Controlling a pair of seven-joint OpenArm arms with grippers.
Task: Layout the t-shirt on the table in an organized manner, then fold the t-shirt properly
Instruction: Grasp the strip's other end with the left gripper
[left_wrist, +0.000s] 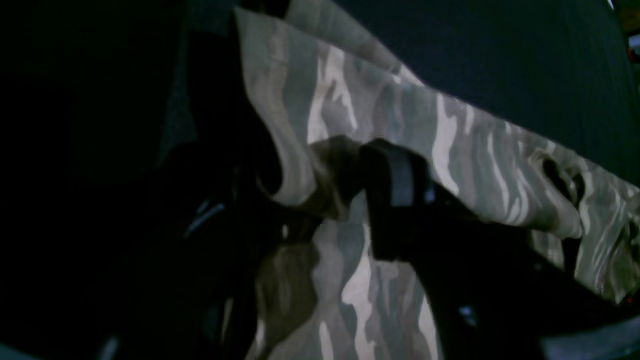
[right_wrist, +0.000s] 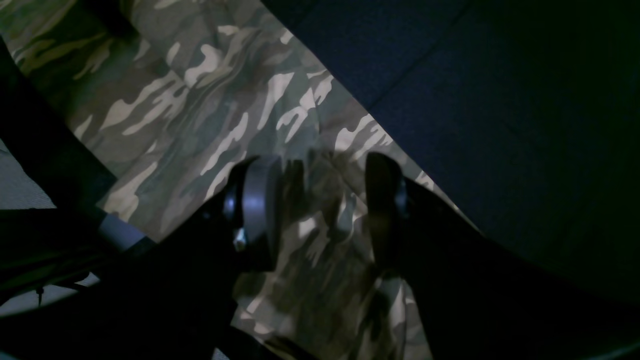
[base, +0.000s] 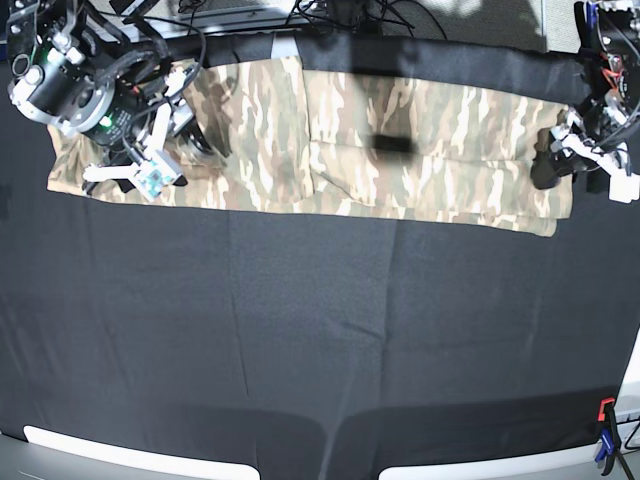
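Right gripper (right_wrist: 320, 210): its two dark fingers (right_wrist: 257, 210) stand well apart, straddling the soft camouflage-print t-shirt (right_wrist: 210, 110) in tan, olive and cream; the cloth lies between and beneath them, and whether the tips press it cannot be told. Left gripper (left_wrist: 350, 200): one black finger with a grey pad (left_wrist: 400, 180) is at a raised, rolled fold of the same fabric, the gripper still part open, the hem bunching around it; the opposing finger is lost in shadow. Base view: the t-shirt forms a long horizontal band along the far edge of the wide matte black cloth-covered table (base: 320, 340), the right gripper at the band's left end and the left gripper at its right end. Only this view shows the garment's full extent, a small dark rectangular patch (base: 390, 143) near its middle, and an orange-and-blue clamp (base: 606, 432) at the table's near right corner. The wrist views alone resolve the finger spacing and the weave's creases
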